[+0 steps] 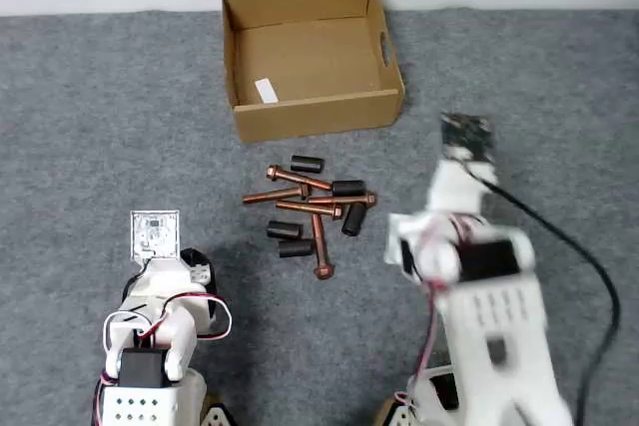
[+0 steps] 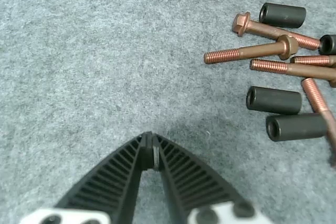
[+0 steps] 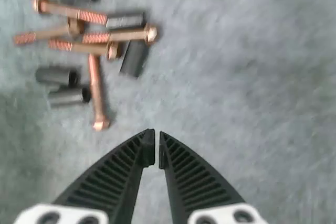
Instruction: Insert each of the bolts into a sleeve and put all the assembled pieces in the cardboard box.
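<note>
Your cardboard box (image 1: 315,117): white label (image 1: 266,91), possibly blank. By box: threaded coppery bolts (image 1: 320,238), smooth black sleeves (image 1: 307,163). Pressed together: left fingers (image 2: 122,176), right fingers (image 3: 126,171).

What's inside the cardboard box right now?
The cardboard box holds just a small white slip on its floor, nothing else visible. Its near wall hides a strip of floor behind it.
</note>
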### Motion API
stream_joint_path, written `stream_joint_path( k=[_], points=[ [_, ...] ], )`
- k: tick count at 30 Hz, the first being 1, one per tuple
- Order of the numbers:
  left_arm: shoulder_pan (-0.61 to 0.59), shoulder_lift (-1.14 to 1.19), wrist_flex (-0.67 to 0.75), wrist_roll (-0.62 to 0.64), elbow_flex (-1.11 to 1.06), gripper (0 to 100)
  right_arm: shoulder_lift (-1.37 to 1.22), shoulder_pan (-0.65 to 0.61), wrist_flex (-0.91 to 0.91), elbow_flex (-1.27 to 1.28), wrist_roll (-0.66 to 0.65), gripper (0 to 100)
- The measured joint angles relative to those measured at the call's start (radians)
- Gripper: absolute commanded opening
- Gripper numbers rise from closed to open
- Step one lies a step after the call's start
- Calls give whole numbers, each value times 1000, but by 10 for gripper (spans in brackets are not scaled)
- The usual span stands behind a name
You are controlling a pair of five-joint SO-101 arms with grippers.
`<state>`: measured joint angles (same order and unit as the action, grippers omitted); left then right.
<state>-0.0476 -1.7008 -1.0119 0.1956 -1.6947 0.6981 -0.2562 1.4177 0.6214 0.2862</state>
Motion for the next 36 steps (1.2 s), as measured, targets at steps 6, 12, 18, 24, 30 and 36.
stream_joint_path(
  k=[6, 12, 18, 24, 30, 36],
  points=[
    [0, 0, 0, 0, 0, 5, -359, -58, 38, -175, 164, 24],
    [0, 0, 0, 0, 0, 5, -588, -114, 41, -318, 219, 184],
    [0, 0, 0, 0, 0, 5, -723, -149, 18, -440, 226, 222],
    [0, 0, 0, 0, 0, 5, -815, -173, -66, -454, 226, 168],
    [0, 0, 0, 0, 0, 5, -905, -170, -160, -454, 226, 158],
    [0, 0, 0, 0, 0, 5, -976, -172, -232, -454, 226, 158]
  ],
)
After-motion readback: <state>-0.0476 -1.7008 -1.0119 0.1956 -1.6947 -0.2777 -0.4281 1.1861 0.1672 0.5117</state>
